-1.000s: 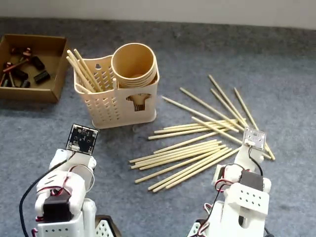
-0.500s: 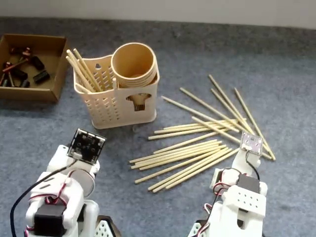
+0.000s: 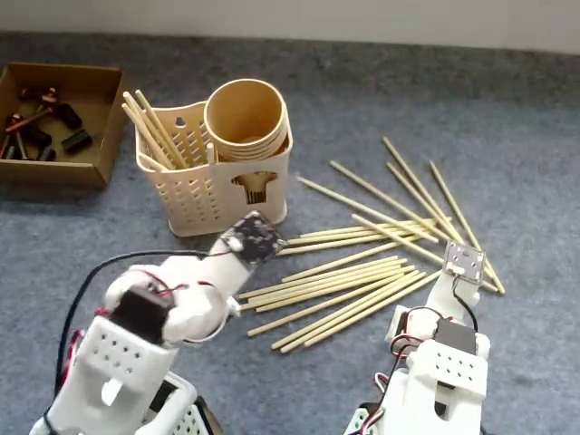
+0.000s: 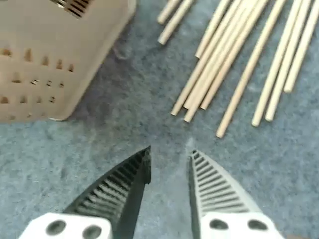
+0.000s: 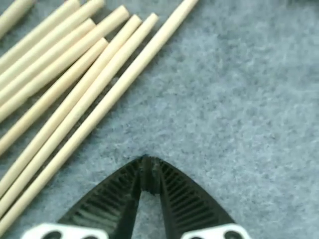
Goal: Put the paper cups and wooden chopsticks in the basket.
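Left wrist view: left claw (image 4: 168, 155), tips parted and empty, hangs over the carpet (image 4: 124, 114); loose chopsticks (image 4: 213, 69) lie just ahead of it, basket (image 4: 45, 64) ahead to one side. Closing on the bunch may grab several and scatter them. Right claw (image 5: 148, 169) is pinched shut, empty

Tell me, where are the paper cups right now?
In the high view the stacked paper cups stand upright in the basket, next to chopsticks standing in its other compartment, with the cardboard box farther left.
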{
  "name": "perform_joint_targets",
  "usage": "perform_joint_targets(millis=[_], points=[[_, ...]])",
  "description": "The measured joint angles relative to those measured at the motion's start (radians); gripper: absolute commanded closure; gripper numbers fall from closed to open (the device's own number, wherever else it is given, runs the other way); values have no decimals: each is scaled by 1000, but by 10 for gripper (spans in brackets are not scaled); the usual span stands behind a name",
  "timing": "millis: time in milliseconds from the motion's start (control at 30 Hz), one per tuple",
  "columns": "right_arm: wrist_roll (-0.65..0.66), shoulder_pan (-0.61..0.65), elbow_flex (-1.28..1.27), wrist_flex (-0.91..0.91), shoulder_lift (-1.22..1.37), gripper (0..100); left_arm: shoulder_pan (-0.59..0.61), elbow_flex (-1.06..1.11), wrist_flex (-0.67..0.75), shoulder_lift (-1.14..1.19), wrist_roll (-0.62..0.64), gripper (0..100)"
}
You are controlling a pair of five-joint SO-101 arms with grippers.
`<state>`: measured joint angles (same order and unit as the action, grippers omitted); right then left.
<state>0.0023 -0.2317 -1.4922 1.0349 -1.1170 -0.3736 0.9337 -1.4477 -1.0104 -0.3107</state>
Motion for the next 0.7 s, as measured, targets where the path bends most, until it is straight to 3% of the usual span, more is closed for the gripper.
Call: perform_joint_targets(millis=[467,700], points=[[0,0,-23,-28,-5,993,-210,0,241,440,72,832],[0,0,-23,-29,-5,993,-239,0,348,548,110,832]])
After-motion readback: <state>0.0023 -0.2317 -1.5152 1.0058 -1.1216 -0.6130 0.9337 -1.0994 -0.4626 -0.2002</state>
